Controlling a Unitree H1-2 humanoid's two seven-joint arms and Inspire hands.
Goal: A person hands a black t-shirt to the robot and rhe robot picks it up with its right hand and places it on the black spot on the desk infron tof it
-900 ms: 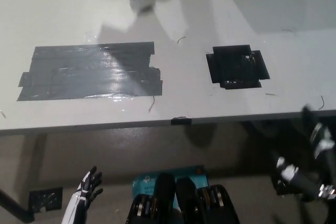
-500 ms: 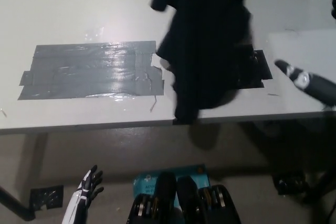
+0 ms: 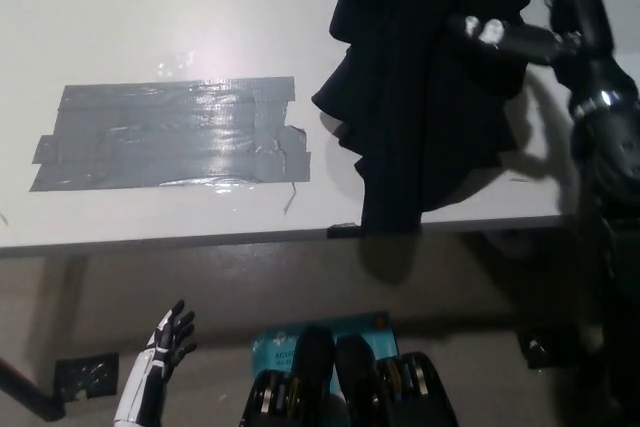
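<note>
A black t-shirt (image 3: 420, 97) hangs down from above the picture's top edge over the right part of the white desk (image 3: 150, 17). Its lower end reaches past the desk's front edge. My black right hand (image 3: 505, 35) is raised from the right and lies against the shirt's right side, high up. It is open and does not grip the cloth. The shirt hides the black spot on the desk. My white left hand (image 3: 165, 347) rests low at the lower left, below the desk, open and holding nothing.
A wide patch of grey tape (image 3: 170, 135) covers the desk's left half. The desk's front edge (image 3: 200, 240) runs across the middle of the picture. A teal object (image 3: 280, 349) lies on the floor below.
The shirt has shifted right and slightly up. My right arm has risen from beside the desk's right edge to the shirt's upper right side. The left hand has stayed put.
</note>
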